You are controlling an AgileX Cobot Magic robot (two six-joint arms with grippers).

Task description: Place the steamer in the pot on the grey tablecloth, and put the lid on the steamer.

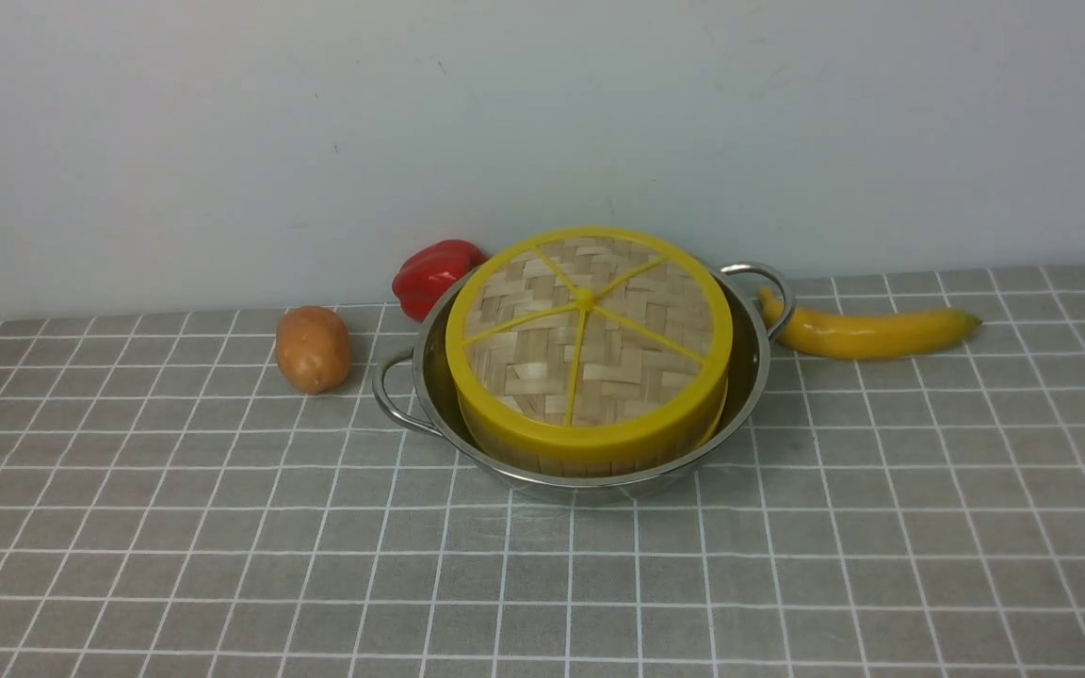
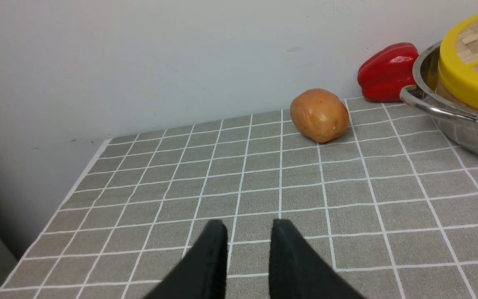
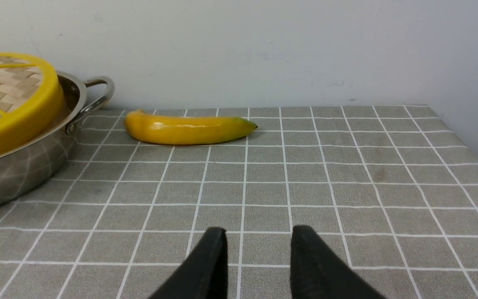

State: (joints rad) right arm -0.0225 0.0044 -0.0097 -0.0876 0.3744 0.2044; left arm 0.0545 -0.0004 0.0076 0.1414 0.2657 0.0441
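From the front, the pot (image 1: 573,377) stands on the grey tablecloth (image 1: 222,527) with the steamer (image 1: 590,452) inside and the lid (image 1: 588,330) on it. The left wrist view shows the left gripper (image 2: 247,228) released, empty, a potato (image 2: 319,114) and red pepper (image 2: 387,71) beyond. The right wrist view shows the right gripper (image 3: 257,234) released, empty, short of a banana (image 3: 189,128).

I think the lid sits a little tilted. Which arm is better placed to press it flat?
Neither clearly. The lid covers the steamer in the pot, central between both. The left gripper and right gripper are empty, both drawn back.
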